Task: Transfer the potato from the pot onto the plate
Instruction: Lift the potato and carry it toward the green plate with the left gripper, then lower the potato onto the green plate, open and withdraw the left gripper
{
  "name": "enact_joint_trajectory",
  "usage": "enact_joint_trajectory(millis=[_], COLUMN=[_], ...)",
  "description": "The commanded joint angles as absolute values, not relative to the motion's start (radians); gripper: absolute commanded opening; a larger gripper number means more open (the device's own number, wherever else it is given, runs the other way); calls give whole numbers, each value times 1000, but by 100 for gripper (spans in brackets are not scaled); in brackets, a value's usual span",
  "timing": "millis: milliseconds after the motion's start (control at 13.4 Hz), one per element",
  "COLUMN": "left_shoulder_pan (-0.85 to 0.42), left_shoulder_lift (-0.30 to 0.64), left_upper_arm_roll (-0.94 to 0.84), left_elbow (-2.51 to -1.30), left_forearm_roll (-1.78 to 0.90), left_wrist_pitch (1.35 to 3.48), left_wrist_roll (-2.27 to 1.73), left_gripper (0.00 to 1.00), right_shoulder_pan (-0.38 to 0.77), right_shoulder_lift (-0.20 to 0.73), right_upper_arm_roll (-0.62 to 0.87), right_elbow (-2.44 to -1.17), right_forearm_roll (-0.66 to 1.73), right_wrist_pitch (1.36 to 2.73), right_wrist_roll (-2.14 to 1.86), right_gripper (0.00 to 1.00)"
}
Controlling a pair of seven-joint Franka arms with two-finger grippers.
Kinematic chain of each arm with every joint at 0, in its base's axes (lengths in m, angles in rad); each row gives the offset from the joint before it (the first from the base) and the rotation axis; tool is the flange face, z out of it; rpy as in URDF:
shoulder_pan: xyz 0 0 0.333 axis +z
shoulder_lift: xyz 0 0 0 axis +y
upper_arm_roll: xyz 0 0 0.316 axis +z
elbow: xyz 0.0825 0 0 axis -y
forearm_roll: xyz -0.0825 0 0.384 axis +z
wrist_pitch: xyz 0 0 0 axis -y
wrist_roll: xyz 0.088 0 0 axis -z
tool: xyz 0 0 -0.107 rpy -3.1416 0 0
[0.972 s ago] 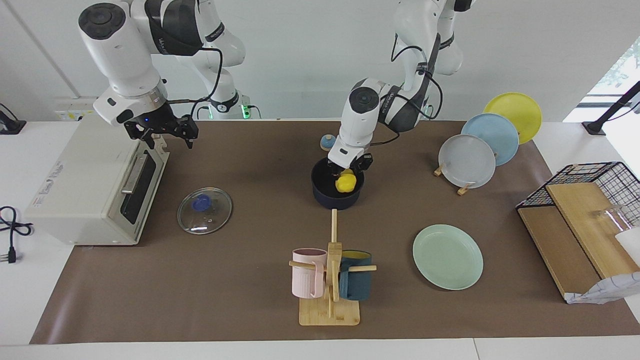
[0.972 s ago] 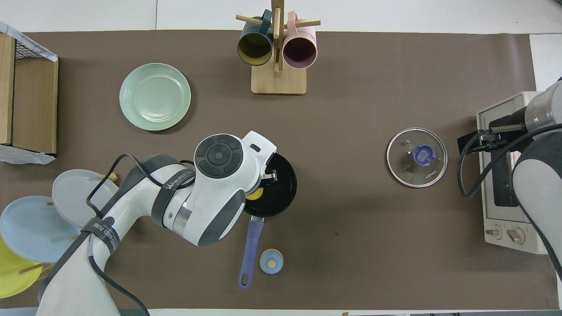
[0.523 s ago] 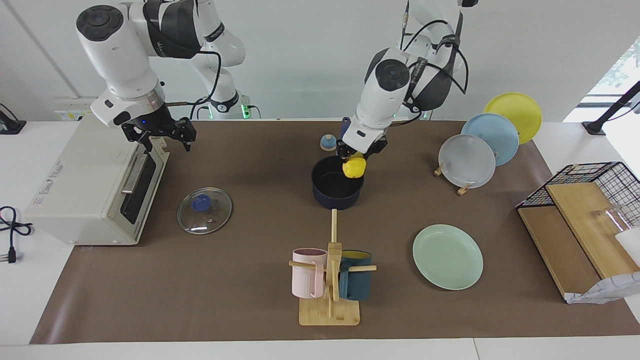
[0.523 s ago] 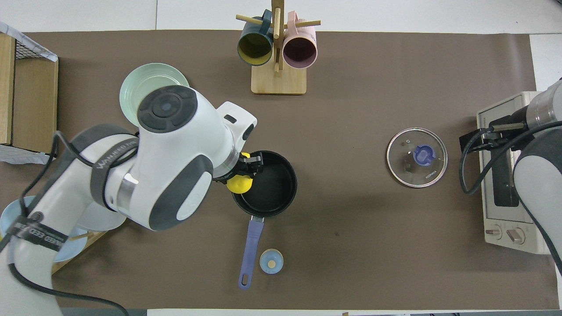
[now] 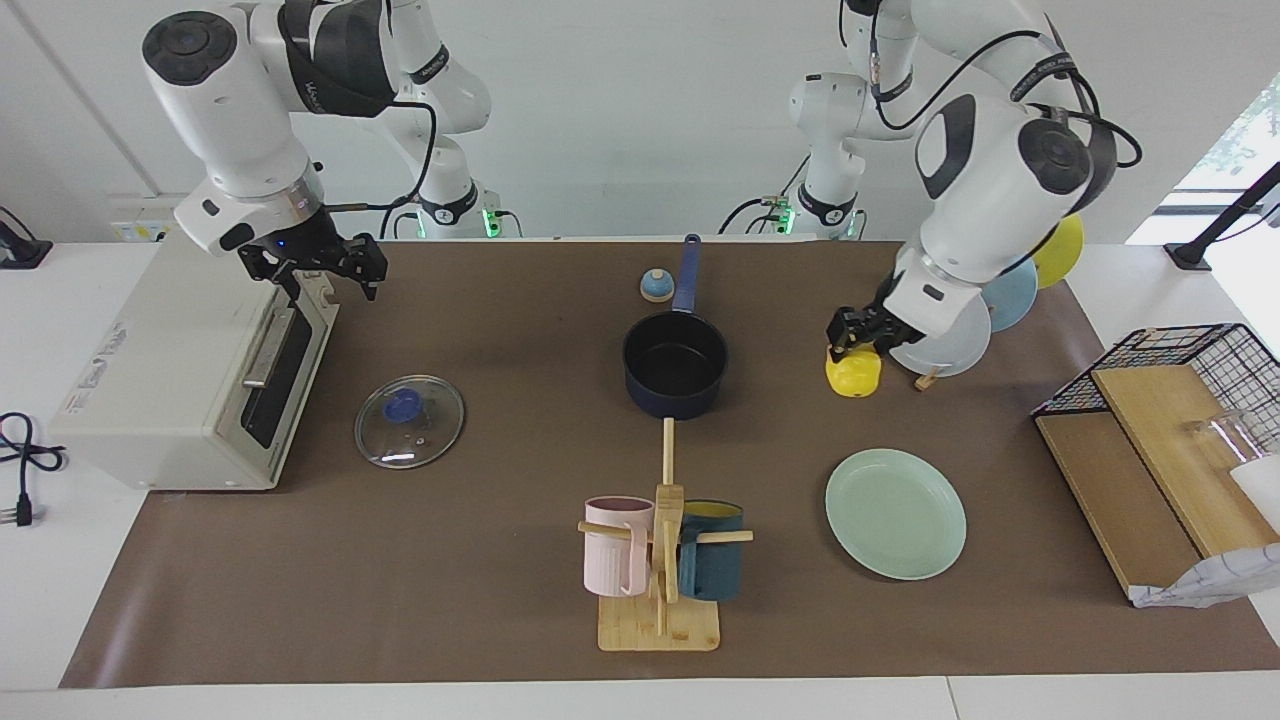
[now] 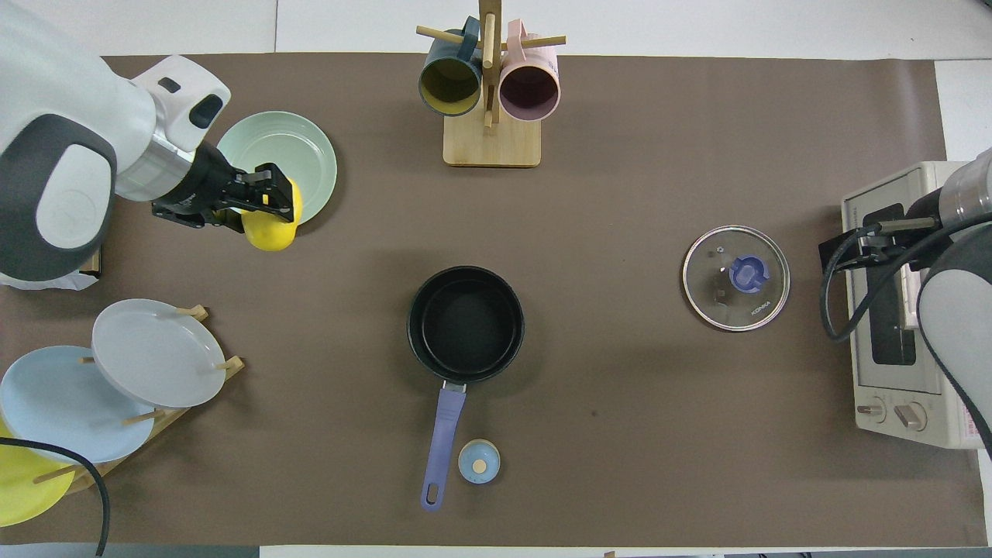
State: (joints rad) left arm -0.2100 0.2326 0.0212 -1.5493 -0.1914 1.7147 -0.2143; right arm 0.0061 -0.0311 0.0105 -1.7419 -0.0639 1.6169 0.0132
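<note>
My left gripper (image 5: 850,338) is shut on the yellow potato (image 5: 853,373) and holds it in the air over the mat, near the mint-green plate. In the overhead view the left gripper (image 6: 267,195) and the potato (image 6: 270,229) overlap the rim of the mint-green plate (image 6: 302,155). The plate (image 5: 895,513) lies flat and bare. The navy pot (image 5: 675,362) stands mid-table with its handle toward the robots; its black inside (image 6: 466,324) holds nothing. My right gripper (image 5: 318,265) waits, open, over the toaster oven's front.
A toaster oven (image 5: 170,370) stands at the right arm's end, a glass lid (image 5: 409,421) beside it. A mug rack (image 5: 660,560) stands farthest from the robots. A rack of plates (image 6: 147,353), a wire basket (image 5: 1200,360) and a small blue knob (image 5: 656,286) also stand here.
My left gripper lifted the potato out of the pot and carried it toward the left arm's end, up to the plate's rim. The right arm barely moved.
</note>
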Motion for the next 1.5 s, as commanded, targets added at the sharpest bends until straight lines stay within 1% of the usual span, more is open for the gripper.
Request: enact_joint_trajectory(millis=[0, 374, 748, 897, 972, 1047, 1271, 1346, 1421], left_shoulder_pan=[-164, -137, -137, -135, -137, -135, -130, -112, -104], left_shoulder_lift=[352, 501, 509, 509, 509, 508, 488, 459, 410], left_upper_arm_roll=[14, 14, 15, 15, 15, 17, 18, 18, 20], left_elbow=[-1506, -1523, -1606, -1608, -1608, -1600, -1548, -1534, -1536], left_forearm_roll=[-180, -123, -117, -117, -117, -117, -106, -106, -104], left_wrist_pitch=[1832, 2038, 2135, 2137, 2135, 2128, 2085, 2050, 2021], left_wrist_roll=[-134, -86, -44, -41, -35, -35, -38, -44, -49], left_gripper=[0, 0, 0, 0, 56, 100, 100, 100, 100], right_shoulder_pan=[-6, -8, -8, -8, -8, -8, -8, -8, -8], right_shoulder_lift=[-37, -37, -37, -37, -37, -37, -37, -37, -37], right_upper_arm_roll=[17, 17, 17, 17, 17, 17, 17, 17, 17], right_elbow=[-1735, -1736, -1736, -1736, -1736, -1736, -1735, -1735, -1735], right_forearm_roll=[-60, -60, -60, -60, -60, -60, -60, -60, -60], right_wrist_pitch=[1606, 1606, 1606, 1606, 1606, 1606, 1606, 1605, 1606], right_wrist_roll=[26, 26, 26, 26, 26, 26, 26, 26, 26], right_gripper=[100, 100, 100, 100, 100, 100, 100, 100, 100])
